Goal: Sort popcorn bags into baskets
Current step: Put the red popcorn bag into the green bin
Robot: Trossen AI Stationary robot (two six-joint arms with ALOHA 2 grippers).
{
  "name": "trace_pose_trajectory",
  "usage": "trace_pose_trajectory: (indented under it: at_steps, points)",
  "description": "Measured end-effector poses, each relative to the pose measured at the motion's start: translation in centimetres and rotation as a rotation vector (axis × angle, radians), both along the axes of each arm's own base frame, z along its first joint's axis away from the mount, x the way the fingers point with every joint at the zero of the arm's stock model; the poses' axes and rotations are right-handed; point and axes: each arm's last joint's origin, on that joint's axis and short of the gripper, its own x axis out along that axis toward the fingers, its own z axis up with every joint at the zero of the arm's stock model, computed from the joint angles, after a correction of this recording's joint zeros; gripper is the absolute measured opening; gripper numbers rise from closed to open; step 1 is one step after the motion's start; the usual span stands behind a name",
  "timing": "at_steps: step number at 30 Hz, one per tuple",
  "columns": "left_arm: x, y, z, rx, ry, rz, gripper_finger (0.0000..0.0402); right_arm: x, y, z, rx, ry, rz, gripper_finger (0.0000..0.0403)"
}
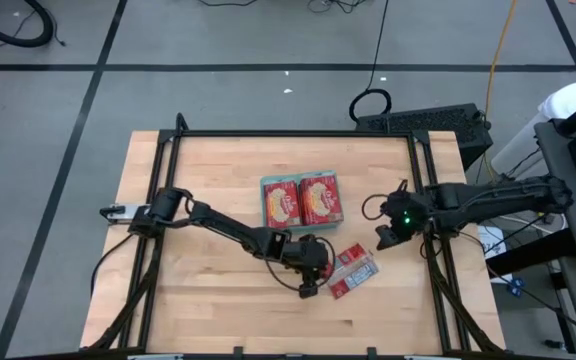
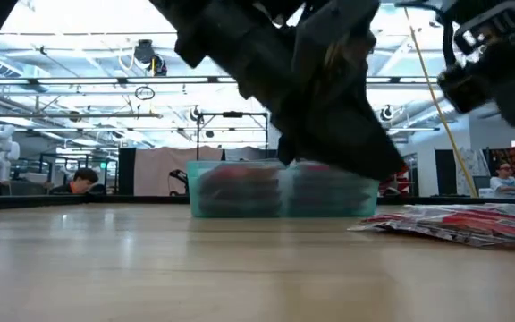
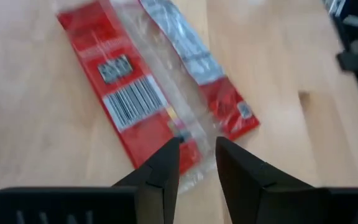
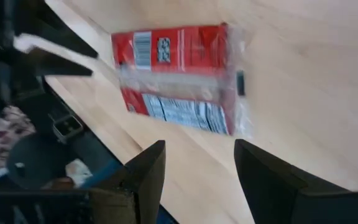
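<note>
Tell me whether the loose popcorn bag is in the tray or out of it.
Out. The popcorn bag lies flat on the table, apart from the teal tray, grey-white panels up.

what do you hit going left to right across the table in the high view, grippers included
teal tray with popcorn bags inside → left gripper → loose popcorn bag lying on the table → right gripper
</note>
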Motion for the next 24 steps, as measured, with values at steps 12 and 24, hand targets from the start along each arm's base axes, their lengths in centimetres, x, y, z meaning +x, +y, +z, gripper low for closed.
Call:
trace_pose_trajectory:
  at_steps: [12, 24]
  points:
    - [0.2, -0.4, -3.7, 0.010, 0.086, 0.014, 0.0106, -0.1, 0.2, -8.1, 0.094, -0.067, -0.133, 0.0185]
    - [0.4, 0.6, -3.9, 0.011, 0.094, 0.044, 0.0106, 0.3, 1.4, -9.0, 0.022, -0.100, 0.035, 0.0164]
